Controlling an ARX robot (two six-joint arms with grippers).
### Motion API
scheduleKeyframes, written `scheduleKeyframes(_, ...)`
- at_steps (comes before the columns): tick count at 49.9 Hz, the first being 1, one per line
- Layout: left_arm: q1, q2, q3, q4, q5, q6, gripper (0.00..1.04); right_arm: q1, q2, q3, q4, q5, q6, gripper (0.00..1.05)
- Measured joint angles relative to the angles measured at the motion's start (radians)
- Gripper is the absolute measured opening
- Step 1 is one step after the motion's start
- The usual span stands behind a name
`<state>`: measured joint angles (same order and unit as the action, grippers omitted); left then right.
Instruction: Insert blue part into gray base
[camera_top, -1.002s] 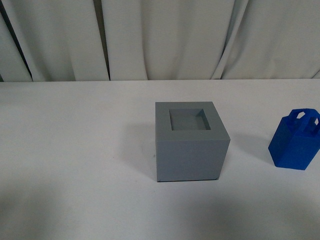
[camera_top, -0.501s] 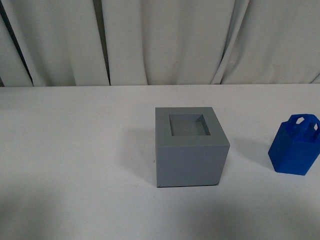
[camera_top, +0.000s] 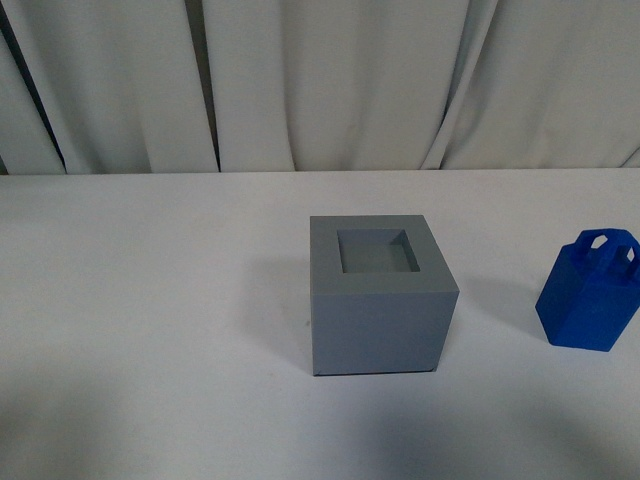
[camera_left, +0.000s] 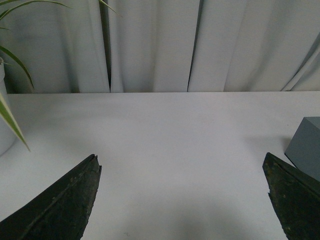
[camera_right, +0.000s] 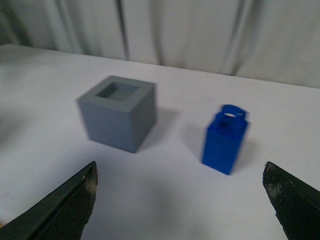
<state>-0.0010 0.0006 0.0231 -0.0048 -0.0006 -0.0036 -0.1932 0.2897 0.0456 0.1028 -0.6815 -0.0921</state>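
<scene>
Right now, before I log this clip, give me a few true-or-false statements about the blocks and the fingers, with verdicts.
1. The bright blue plastic block with the loop handle sits inside the matte gray cube. False: it stands on the white table, apart from the cube, to the robot's right.
2. The cube's square recess is empty. True.
3. The right gripper is shut on the blue block. False: its fingers are spread wide and hold nothing.
4. The left gripper is open. True.

Front view looks forward over the table (camera_top: 150, 300); both wrist views face the curtain (camera_left: 150, 45), sharing the gray base (camera_top: 380, 300)
</scene>
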Motion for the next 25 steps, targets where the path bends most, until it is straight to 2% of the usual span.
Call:
scheduleKeyframes(3, 0.0, 0.0, 0.0, 0.0, 0.0, 0.0, 0.99, 0.013, 0.088, 0.024, 0.055, -0.032, -0.002, 0.97)
scheduleKeyframes(6, 0.0, 0.0, 0.0, 0.0, 0.0, 0.0, 0.99, 0.043, 0.178, 0.06, 0.11, 0.005, -0.01, 0.97)
scheduleKeyframes(12, 0.0, 0.0, 0.0, 0.0, 0.001, 0.0, 0.99, 0.174, 0.475, 0.219, 0.211, 0.106, -0.04, 0.97)
scheduleKeyframes(18, 0.0, 0.0, 0.0, 0.0, 0.0, 0.0, 0.99, 0.258, 0.719, 0.423, 0.167, 0.126, -0.098, 0.97)
scheduleKeyframes(25, 0.0, 0.0, 0.0, 0.0, 0.0, 0.0, 0.99, 0.28, 0.891, 0.625, 0.051, 0.123, -0.187, 0.97)
